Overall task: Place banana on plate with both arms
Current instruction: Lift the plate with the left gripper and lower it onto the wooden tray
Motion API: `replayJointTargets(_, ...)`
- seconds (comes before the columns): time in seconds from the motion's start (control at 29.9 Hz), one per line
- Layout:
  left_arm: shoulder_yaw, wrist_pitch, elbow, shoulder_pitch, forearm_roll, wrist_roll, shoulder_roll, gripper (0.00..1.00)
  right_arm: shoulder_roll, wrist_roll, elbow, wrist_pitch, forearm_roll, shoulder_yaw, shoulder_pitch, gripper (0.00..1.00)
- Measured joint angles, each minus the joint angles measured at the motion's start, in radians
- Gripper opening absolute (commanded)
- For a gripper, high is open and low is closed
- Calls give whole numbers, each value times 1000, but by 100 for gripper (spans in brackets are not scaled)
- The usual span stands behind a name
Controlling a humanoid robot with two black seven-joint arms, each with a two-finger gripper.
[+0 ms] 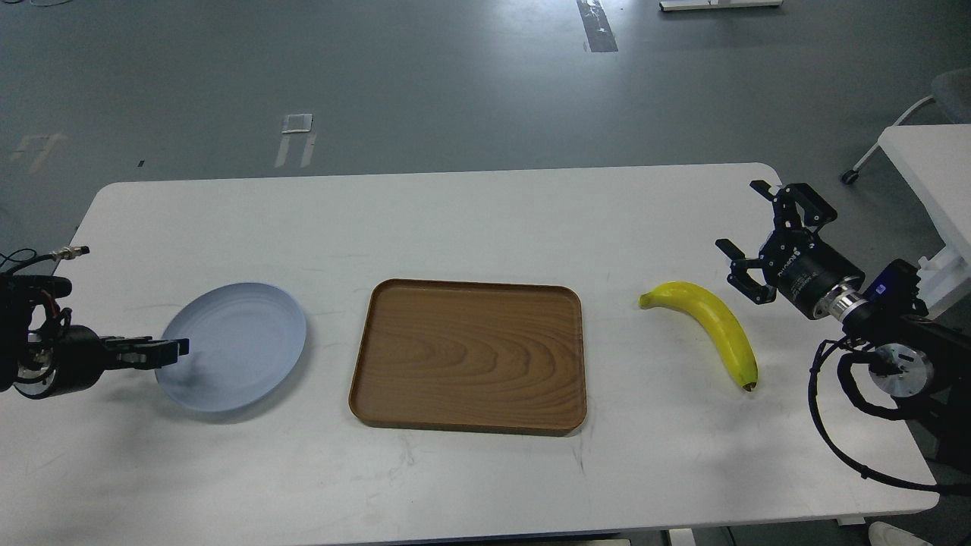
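Note:
The yellow banana (719, 322) lies on the white table at the right, dark tip toward the front. The pale blue-grey plate (239, 341) lies on the table at the left. My left gripper (176, 351) is low at the plate's left rim, seen side-on; I cannot tell whether its fingers are closed on the rim. My right gripper (740, 218) is open and empty, raised a little, just right of the banana's far end and apart from it.
A brown wood-grain tray (470, 356) lies between plate and banana in the middle of the white table (470, 220). Black cables (827, 425) hang from the right arm near the table's right edge. A second white table (929, 167) stands at the far right.

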Motion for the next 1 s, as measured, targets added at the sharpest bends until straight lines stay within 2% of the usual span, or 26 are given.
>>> replayJointTargets(0.03,0,0,0,1,-4,0,0,0,0,0,0,0,0,0,0,99)
replayJointTargets(0.54,-4,1,-15,-18,-69,0,2,0,-3,0,2,0,0,0,-4,100)
replayJointTargets(0.7,-5,-19,-84,-119,-75,0,8,0,-3,0,2,0,0,0,-2,99)
replayJointTargets(0.84,-2,-78,-161,-229,-70,0,2,0,-2,0,1,0,0,0,-2,100)
replayJointTargets(1.0,9,-105,-188,-308,-55,0,-93,0,-8,0,2,0,0,0,-1,99)
